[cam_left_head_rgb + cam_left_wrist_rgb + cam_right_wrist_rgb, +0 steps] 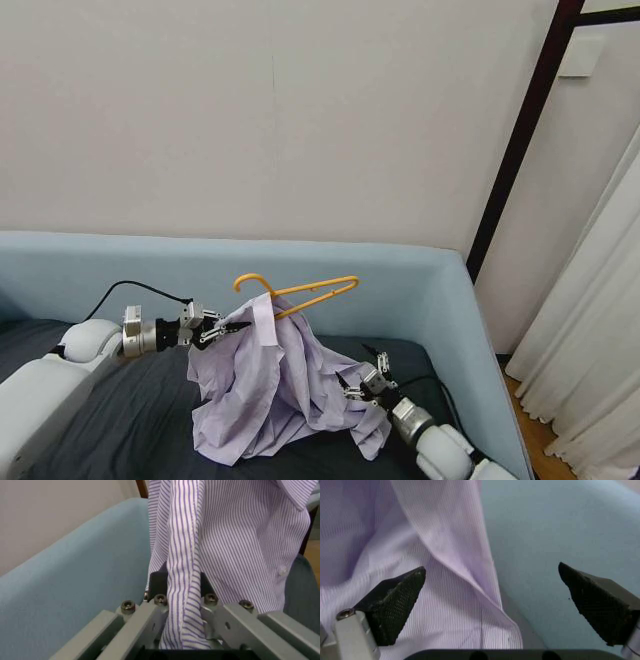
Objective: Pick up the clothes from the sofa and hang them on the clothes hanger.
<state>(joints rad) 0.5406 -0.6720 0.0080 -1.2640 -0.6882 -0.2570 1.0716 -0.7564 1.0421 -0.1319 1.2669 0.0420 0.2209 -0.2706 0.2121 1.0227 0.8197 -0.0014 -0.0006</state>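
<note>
Firmly, left gripper (pixel 211 332) pinches shirt (pixel 272 385) edge.

Shirt (pixel 262 395) heaps mid-seat under the hanger (pixel 345 284); the seat (pixel 150 420) left of it lies open. Sofa back (pixel 400 285) closes the far side, its armrest (pixel 470 345) the right.

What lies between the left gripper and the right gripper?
In the head view, the shirt on the hanger hangs between left gripper and right gripper.
</note>
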